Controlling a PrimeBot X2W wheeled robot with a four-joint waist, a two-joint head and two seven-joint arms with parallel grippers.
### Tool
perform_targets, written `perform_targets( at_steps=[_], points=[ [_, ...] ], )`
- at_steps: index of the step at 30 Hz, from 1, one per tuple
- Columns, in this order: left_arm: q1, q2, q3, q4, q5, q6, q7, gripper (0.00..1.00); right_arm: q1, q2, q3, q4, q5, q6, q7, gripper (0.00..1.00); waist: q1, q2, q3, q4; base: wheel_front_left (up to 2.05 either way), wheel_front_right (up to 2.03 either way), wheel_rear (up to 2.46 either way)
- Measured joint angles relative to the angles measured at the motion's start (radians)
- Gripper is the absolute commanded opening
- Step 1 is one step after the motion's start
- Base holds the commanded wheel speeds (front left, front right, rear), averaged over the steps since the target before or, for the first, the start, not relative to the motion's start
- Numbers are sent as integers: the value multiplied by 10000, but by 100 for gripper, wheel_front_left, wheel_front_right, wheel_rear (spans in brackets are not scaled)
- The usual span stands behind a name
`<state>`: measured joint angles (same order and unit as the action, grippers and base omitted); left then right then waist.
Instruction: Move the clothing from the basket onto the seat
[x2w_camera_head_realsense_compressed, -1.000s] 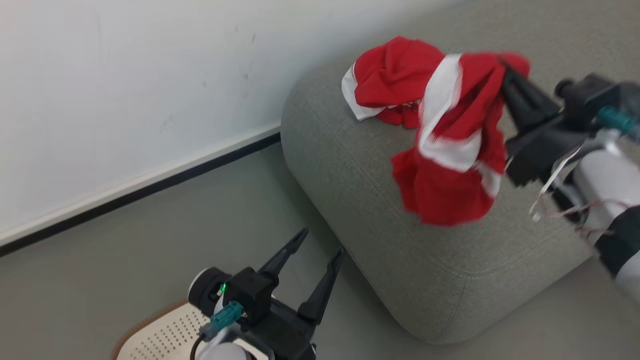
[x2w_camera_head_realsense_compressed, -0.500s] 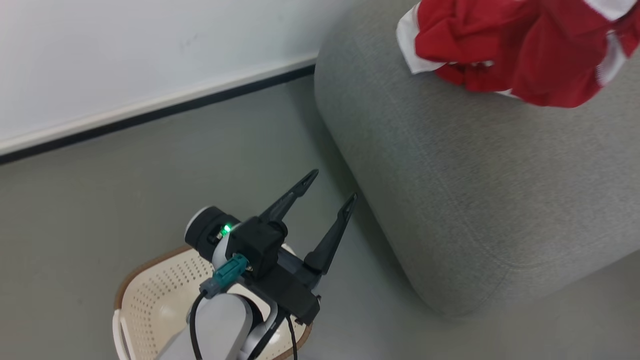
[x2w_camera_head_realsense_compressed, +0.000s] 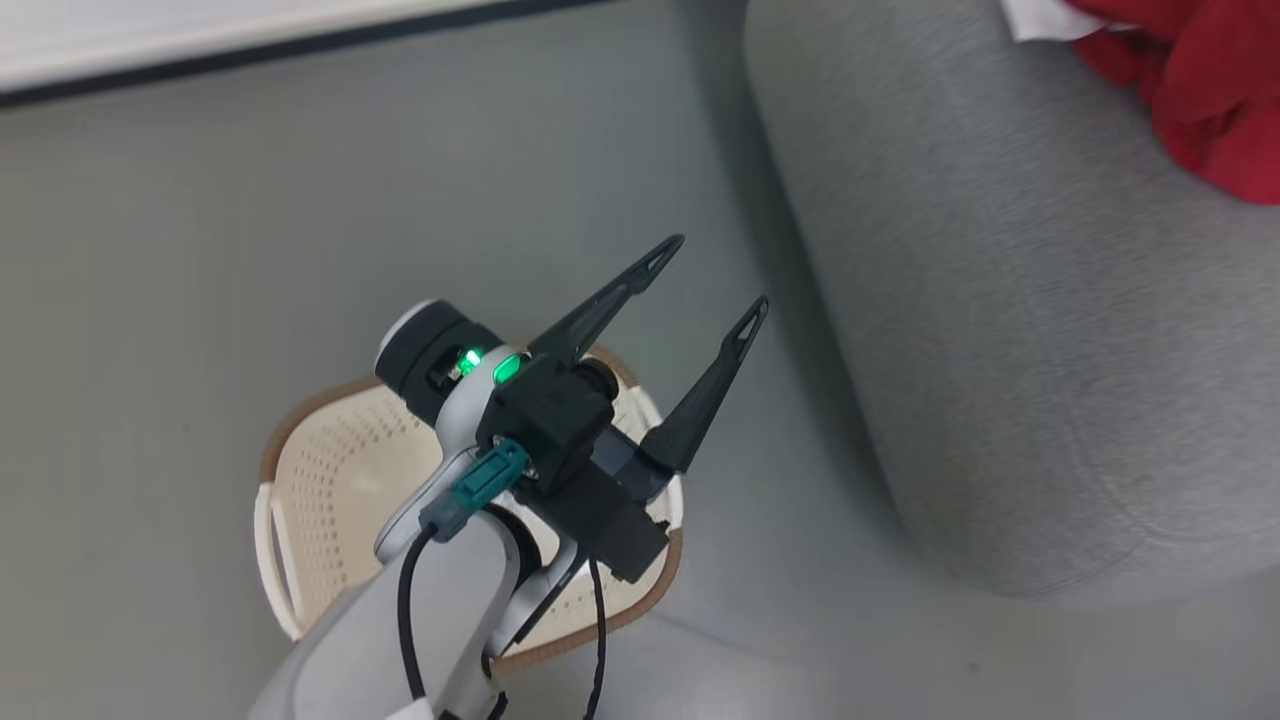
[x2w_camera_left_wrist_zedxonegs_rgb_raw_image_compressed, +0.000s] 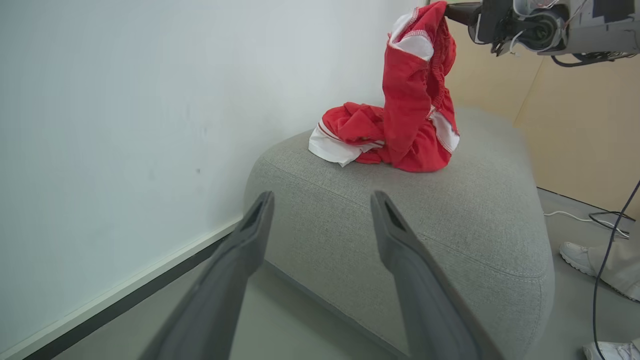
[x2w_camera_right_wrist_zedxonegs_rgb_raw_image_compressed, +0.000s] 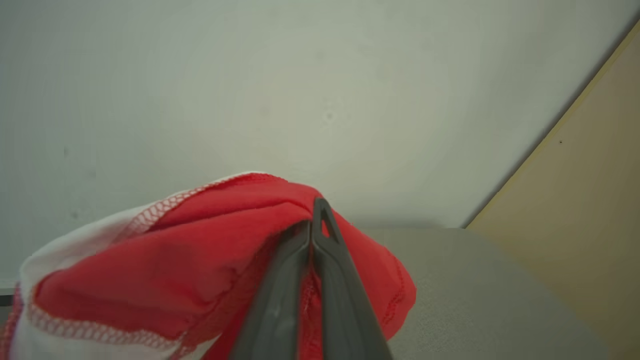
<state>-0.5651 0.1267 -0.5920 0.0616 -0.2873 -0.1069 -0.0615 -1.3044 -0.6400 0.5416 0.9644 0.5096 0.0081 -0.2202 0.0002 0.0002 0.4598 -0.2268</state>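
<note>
1. Releasing is judged the step in hand: the right pincer (x2w_camera_right_wrist_zedxonegs_rgb_raw_image_compressed: 315, 215) is clamped shut on a fold of the red clothing (x2w_camera_left_wrist_zedxonegs_rgb_raw_image_compressed: 415, 100). The cloth hangs from it with its lower end resting on the seat (x2w_camera_left_wrist_zedxonegs_rgb_raw_image_compressed: 450, 215), touching a crumpled red-and-white heap (x2w_camera_left_wrist_zedxonegs_rgb_raw_image_compressed: 350, 125) lying there.
2. To do it well, lower the pincer until the cloth slackens, part the fingers fully, then lift straight clear so the stitched edging cannot catch a fingertip. Aim well in from the rounded edge, where soft fabric could slide off.
3. The left pincer (x2w_camera_head_realsense_compressed: 720, 270) is spread wide and holds nothing, hovering above the basket (x2w_camera_head_realsense_compressed: 300, 470). The basket's visible interior is bare cream plastic; the arm hides the rest.
4. Surface: padded grey woven upholstery, likely rough enough to hold light cloth.
5. Room: smooth grey-green floor (x2w_camera_head_realsense_compressed: 200, 250), pale wall (x2w_camera_left_wrist_zedxonegs_rgb_raw_image_compressed: 125, 100) with dark skirting (x2w_camera_left_wrist_zedxonegs_rgb_raw_image_compressed: 130, 296), and a tan panel (x2w_camera_left_wrist_zedxonegs_rgb_raw_image_compressed: 575, 125). A person's white shoe (x2w_camera_left_wrist_zedxonegs_rgb_raw_image_compressed: 575, 252) and a loose cable (x2w_camera_left_wrist_zedxonegs_rgb_raw_image_compressed: 607, 220) lie beyond the seat.
</note>
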Motion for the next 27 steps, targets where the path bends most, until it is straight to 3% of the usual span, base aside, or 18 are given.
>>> perform_targets(
  at_steps=[8, 16, 18, 19, 21, 27],
  points=[
    [-350, 2, -123, 96, 65, -77, 69, 100, -10, 399, 13, 1068, -88, -711, 79, 0, 0, 0, 980, 604, 0, 0, 0],
    [-482, 186, -105, 362, 73, -79, 54, 100, -13, 1014, 90, 1597, -84, -709, 21, 0, 0, 0, 1467, 935, 0, 0, 0],
    [-482, 228, -94, 481, 73, -79, 23, 100, -12, 1104, 84, 1770, -84, -736, -10, 40, 0, -1, 1464, 905, 0, 0, 0],
    [-481, 255, -88, 545, 73, -81, 10, 100, -12, 1127, 79, 1829, -77, -742, -13, 54, -1, 0, 1445, 876, 0, 0, 0],
    [-481, 280, -63, 616, 73, -81, -33, 100, -6, 1131, 63, 1983, -65, -742, -31, 100, -2, -1, 1396, 805, 0, 0, 0],
    [-471, 376, 61, 997, -31, -86, -167, 100, 165, 1557, 52, 2207, 50, -738, -153, 100, -3, -1, 1162, 560, 0, 0, 0]
  ],
)
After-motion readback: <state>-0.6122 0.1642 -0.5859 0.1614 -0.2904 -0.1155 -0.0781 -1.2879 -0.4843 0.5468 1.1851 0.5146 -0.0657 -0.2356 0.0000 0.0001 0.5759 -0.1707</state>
